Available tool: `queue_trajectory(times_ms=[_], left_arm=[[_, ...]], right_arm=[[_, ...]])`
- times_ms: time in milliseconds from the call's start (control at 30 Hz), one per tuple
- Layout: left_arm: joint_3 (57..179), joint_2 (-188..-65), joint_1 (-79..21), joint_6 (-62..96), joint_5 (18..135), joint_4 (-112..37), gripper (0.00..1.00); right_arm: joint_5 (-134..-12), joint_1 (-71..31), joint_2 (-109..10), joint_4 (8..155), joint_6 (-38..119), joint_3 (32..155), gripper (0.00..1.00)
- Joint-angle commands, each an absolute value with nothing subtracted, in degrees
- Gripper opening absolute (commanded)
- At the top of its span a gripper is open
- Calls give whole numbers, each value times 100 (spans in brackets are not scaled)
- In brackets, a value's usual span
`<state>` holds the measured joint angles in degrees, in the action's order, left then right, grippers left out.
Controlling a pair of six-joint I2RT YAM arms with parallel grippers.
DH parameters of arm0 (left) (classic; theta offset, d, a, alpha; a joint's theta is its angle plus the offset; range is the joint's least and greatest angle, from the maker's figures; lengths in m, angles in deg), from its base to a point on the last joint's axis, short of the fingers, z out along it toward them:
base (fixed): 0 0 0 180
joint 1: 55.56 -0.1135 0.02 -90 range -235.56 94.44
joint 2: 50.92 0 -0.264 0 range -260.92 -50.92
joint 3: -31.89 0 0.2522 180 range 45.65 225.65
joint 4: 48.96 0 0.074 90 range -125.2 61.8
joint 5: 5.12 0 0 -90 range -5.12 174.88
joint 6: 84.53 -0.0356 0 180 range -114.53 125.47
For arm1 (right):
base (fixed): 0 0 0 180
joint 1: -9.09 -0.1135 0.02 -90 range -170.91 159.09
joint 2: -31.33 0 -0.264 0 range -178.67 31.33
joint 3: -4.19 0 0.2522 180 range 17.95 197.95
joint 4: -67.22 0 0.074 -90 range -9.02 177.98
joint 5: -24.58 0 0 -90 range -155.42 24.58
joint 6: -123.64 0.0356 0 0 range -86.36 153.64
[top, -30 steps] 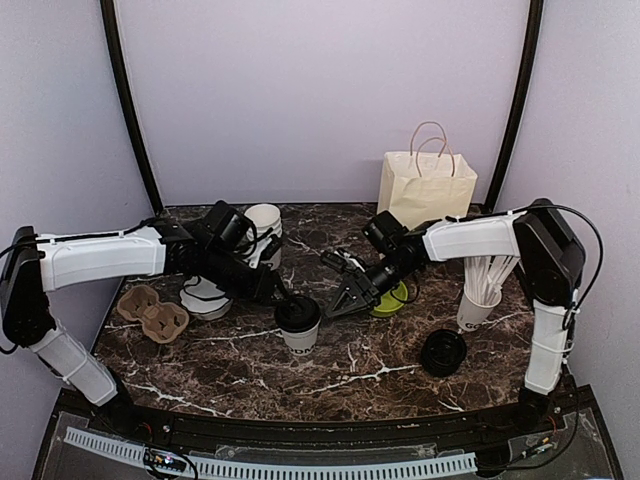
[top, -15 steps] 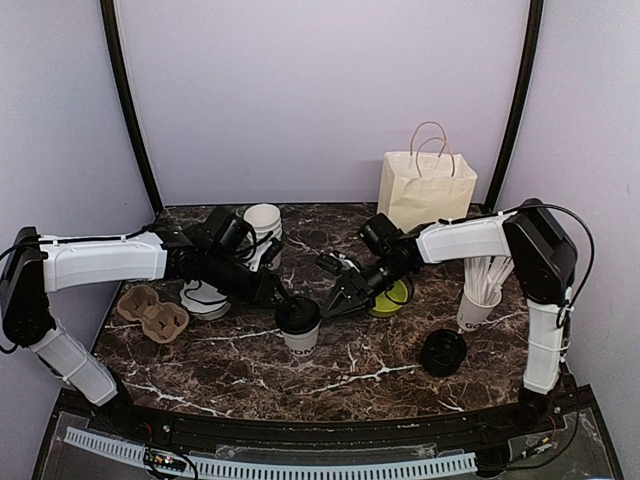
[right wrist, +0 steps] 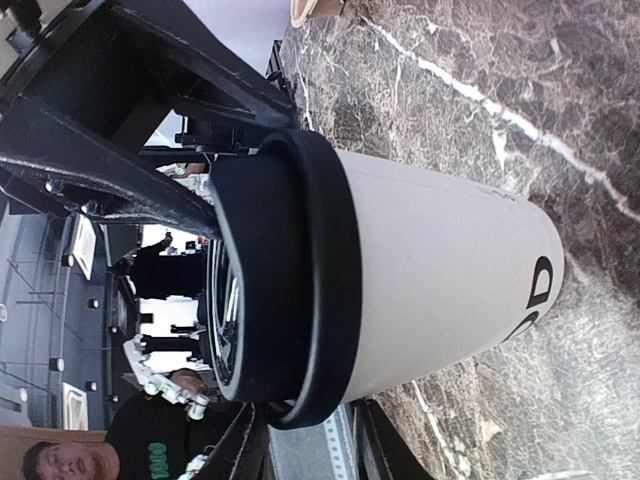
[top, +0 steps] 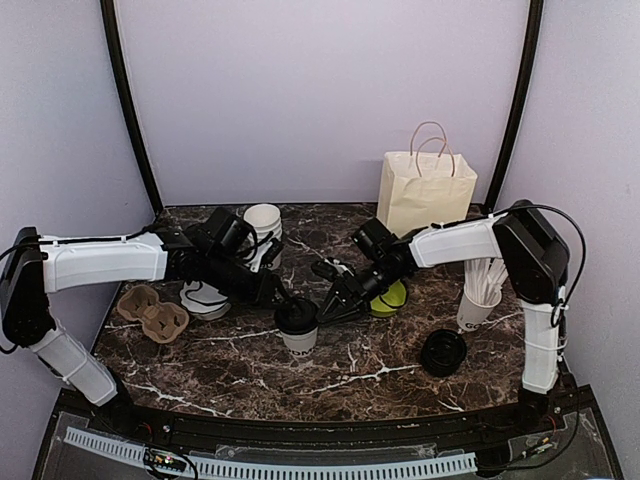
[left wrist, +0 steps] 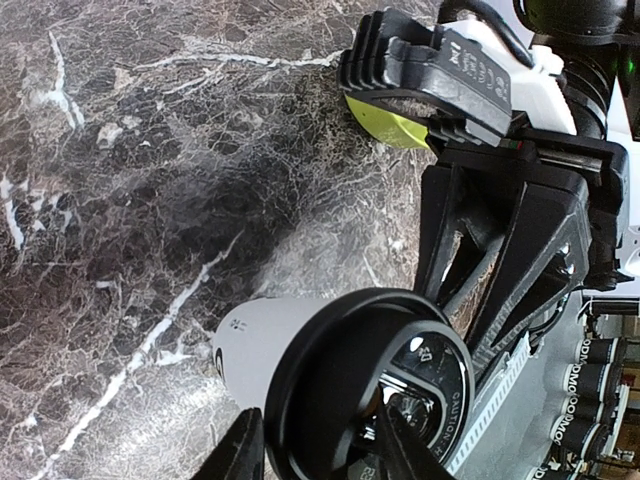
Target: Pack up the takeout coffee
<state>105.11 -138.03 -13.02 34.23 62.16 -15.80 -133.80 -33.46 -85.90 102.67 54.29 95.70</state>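
Our left pincer (top: pixel 284 298) clamps the paper cup (top: pixel 298 339) by its round black lid (top: pixel 297 314); whether the right pincer (top: pixel 327 306) grips, we cannot tell.

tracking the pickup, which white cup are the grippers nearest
The black-lidded cup mid-table, between the left gripper and right gripper; the open back cup and stick-filled cup stand apart.

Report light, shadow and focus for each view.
Top external: even light, sharp, soft shadows on the marble table. Left wrist: dark shadow patch on the marble beside the lidded coffee cup. Right wrist: cup sharp, fills frame; washed-out patch behind.
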Motion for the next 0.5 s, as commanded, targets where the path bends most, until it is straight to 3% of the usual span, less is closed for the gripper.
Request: queue_trajectory(times_ms=[0,300,467], left_arm=[[10398,-13871,-1189,3445,6506,-1349,39],[10133,-13590,-1044,3576,6660,-1242,39],[9216,-13363,-950,3831,6800,-1945,39]], right_arm=[[-13166,-3424,-8814,9955,5669,9585,28],[-12092,-3428,-8891,10863,4915,10005,23],[-11429,-3437,-8962,11191,4451,10335,21]])
